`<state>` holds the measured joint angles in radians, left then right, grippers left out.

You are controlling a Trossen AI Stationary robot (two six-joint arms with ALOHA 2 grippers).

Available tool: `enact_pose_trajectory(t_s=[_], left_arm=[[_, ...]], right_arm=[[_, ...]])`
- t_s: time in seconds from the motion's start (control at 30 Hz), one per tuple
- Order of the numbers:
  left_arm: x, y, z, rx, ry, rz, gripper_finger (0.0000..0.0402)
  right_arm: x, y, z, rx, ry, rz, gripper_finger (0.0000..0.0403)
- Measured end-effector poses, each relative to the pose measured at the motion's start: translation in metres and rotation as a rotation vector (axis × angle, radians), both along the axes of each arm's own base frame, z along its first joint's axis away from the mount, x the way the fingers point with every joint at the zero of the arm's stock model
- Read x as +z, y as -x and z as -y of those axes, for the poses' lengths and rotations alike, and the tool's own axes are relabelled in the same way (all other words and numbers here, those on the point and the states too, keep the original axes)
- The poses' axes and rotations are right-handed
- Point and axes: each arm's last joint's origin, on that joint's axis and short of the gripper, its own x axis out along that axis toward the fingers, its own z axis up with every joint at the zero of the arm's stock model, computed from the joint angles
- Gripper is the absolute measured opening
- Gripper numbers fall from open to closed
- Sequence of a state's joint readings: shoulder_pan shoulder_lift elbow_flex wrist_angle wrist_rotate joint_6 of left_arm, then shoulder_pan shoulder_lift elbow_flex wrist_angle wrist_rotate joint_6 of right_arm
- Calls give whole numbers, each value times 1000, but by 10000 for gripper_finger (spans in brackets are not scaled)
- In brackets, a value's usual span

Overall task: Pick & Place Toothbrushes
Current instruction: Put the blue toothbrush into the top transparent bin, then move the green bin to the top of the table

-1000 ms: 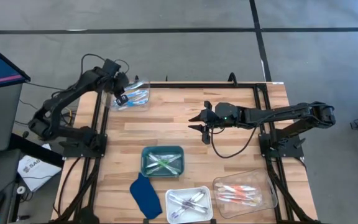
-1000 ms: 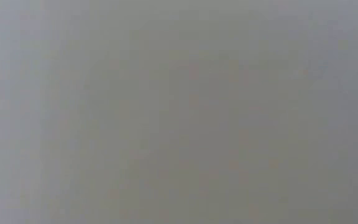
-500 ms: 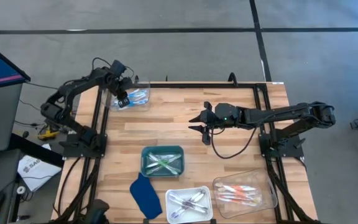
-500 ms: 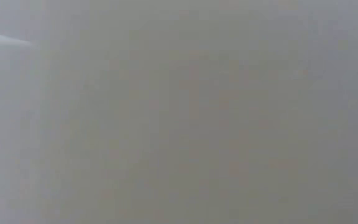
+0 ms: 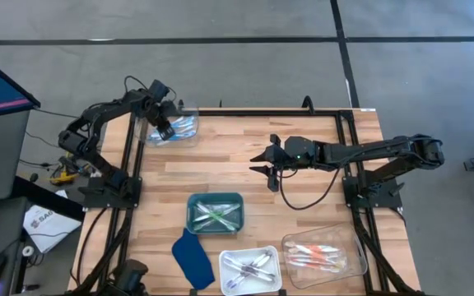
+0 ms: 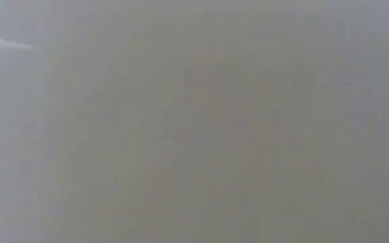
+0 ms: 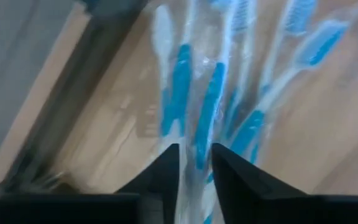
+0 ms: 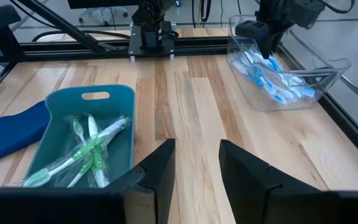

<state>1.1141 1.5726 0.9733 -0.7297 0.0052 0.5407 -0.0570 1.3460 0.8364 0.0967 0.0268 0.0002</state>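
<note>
Surface (image 5: 245,156): pale wooden slats inside a dark metal frame, carrying four containers and one cloth.

Left hand (image 5: 164,130): lowered into the clear tray (image 5: 189,136) at the far left corner of the surface. In the left wrist view its two dark fingers (image 7: 160,177) stand slightly apart, a narrow gap between them, directly above the blue toothbrushes (image 7: 180,81). A blue handle shows in that gap; whether it is held cannot be told.

Blue toothbrushes: a loose bundle with pale handles, lying inside the clear tray; also visible from the right wrist view (image 8: 263,73), where the left hand (image 8: 265,38) reaches down among them.

Right hand (image 5: 268,160): hanging over bare wood near the middle of the surface, well apart from every container, fingers (image 8: 157,171) apart with nothing between them.

Teal tray (image 5: 194,201): near the middle front, holding green toothbrushes (image 5: 216,215).

White tray (image 5: 249,253): at the front edge, holding purple-grey toothbrushes (image 5: 249,267).

Second clear tray (image 5: 290,243): front right, holding pink-orange toothbrushes (image 5: 315,256).

Dark blue cloth (image 5: 192,259): flat on the surface, just beside the white tray.

Low view: a uniform grey blur, nothing legible.
</note>
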Motion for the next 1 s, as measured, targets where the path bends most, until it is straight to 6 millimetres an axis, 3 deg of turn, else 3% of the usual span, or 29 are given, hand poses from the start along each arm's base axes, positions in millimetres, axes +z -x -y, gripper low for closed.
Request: enact_pose_trajectory(t_s=[0.47,0.73,1.0], left_arm=[[5,1,-1,106,-66,-36,194],[35,-6,14,142,-163,70,191],[76,-19,47,140,-237,295,178]], right_arm=[[-1,0,0,0,-1,-10,118],[-1,0,0,0,-1,-13,118],[-4,2,2,11,34,-54,118]])
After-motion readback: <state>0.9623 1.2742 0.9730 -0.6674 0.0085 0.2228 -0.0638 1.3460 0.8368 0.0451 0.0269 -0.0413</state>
